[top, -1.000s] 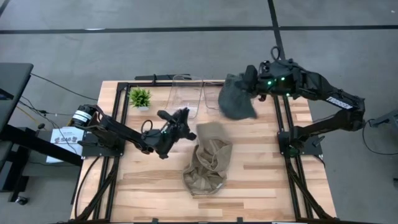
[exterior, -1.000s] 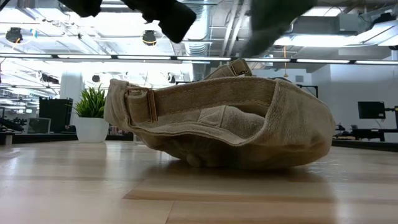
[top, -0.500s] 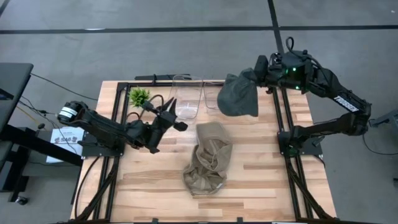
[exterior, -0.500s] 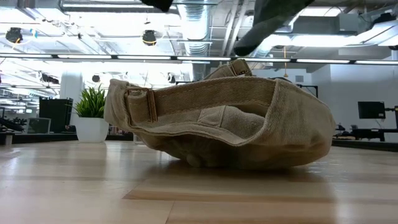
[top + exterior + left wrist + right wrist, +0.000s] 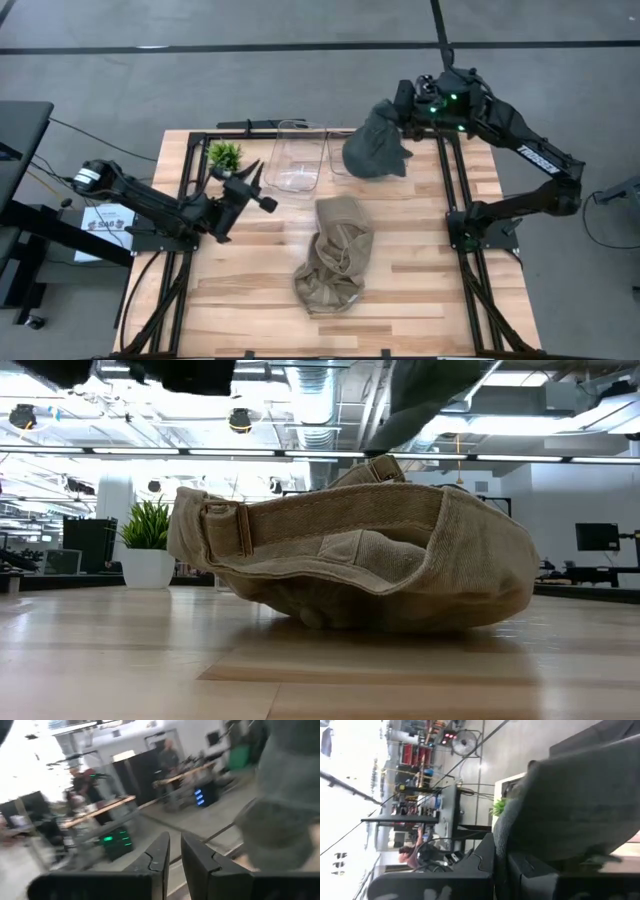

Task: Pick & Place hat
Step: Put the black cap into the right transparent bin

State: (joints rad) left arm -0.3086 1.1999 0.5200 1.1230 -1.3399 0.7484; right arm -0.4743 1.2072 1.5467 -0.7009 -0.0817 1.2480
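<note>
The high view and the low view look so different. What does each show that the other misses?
Only the high view shows the right gripper shut on the grey hat above two clear bins, and the left gripper near them. Only the low view shows the tan hat's strap buckle and the room's ceiling lights. Both show the tan hat on the wooden table and the small plant.

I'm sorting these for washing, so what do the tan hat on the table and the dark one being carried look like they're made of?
The tan hat looks like washed cotton canvas, matte: visible stitched seams, a strap with a buckle, limp crumpled folds. The dark grey hat, hanging from the right claw, looks like soft matte cloth too, drooping loosely; its weave is too far to tell.
</note>
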